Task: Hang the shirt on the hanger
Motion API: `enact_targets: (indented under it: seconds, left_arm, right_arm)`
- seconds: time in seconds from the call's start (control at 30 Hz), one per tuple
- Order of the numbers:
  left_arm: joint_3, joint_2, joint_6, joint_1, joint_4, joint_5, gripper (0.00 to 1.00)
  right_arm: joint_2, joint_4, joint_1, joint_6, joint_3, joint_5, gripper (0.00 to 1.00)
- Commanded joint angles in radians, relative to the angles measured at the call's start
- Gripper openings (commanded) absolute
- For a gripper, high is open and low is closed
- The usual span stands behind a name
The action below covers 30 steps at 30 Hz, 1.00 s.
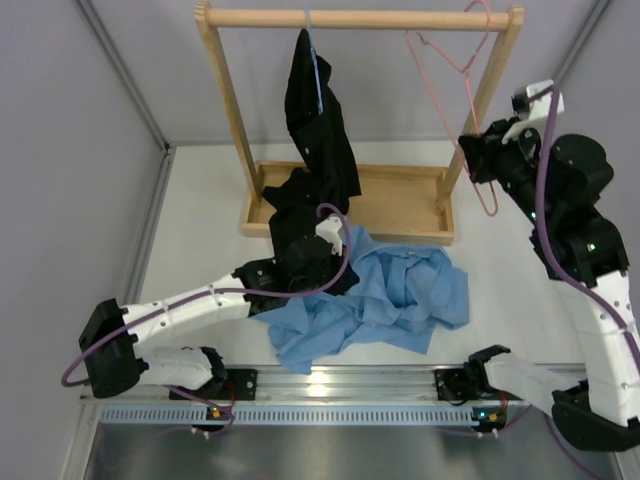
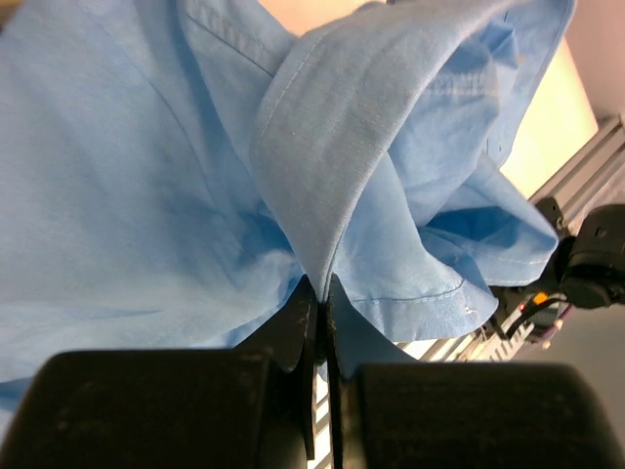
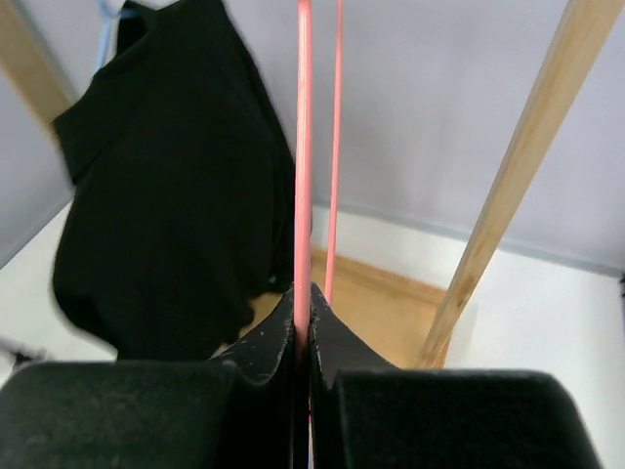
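Note:
The light blue shirt [image 1: 385, 295] lies crumpled on the white table in front of the rack. My left gripper [image 1: 322, 258] is shut on a fold of the shirt [image 2: 322, 166] near its middle, low over the table. The pink wire hanger [image 1: 455, 90] is lifted off the right end of the rack's top rail [image 1: 360, 18]. My right gripper [image 1: 478, 160] is shut on the hanger's wire [image 3: 304, 147] near its lower end, beside the rack's right post.
A black garment [image 1: 318, 120] hangs on a thin blue hanger [image 1: 314, 60] at the middle of the rail and drapes onto the wooden base tray [image 1: 400, 195]. The rack's right post [image 3: 522, 166] stands close to my right gripper. Grey walls enclose the table.

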Motion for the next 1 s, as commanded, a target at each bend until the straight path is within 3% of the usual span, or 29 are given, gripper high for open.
enact_targets:
  seconds: [0.0, 0.13, 0.33, 0.43, 0.67, 0.97]
  left_arm:
    - [-0.014, -0.062, -0.049, -0.004, 0.053, -0.100, 0.00]
    - [-0.008, -0.068, -0.079, -0.004, 0.053, -0.173, 0.00]
    - [0.030, -0.055, -0.125, 0.014, 0.052, -0.225, 0.00]
    - [0.047, -0.045, -0.170, 0.048, 0.042, -0.214, 0.00]
    - [0.091, -0.019, -0.207, 0.085, 0.033, -0.171, 0.00]
    - [0.073, -0.044, -0.170, 0.083, 0.103, -0.012, 0.00]
  right_arm:
    - [-0.112, -0.143, -0.012, 0.018, -0.077, -0.147, 0.00]
    - [-0.282, -0.360, -0.013, -0.021, -0.198, -0.323, 0.00]
    - [-0.583, -0.515, 0.046, -0.058, -0.372, -0.423, 0.00]
    - [-0.640, -0.583, 0.072, -0.049, -0.380, -0.462, 0.00]
    - [-0.706, -0.692, 0.184, 0.024, -0.429, -0.307, 0.00]
    - [-0.694, -0.686, 0.192, 0.071, -0.507, -0.233, 0.00]
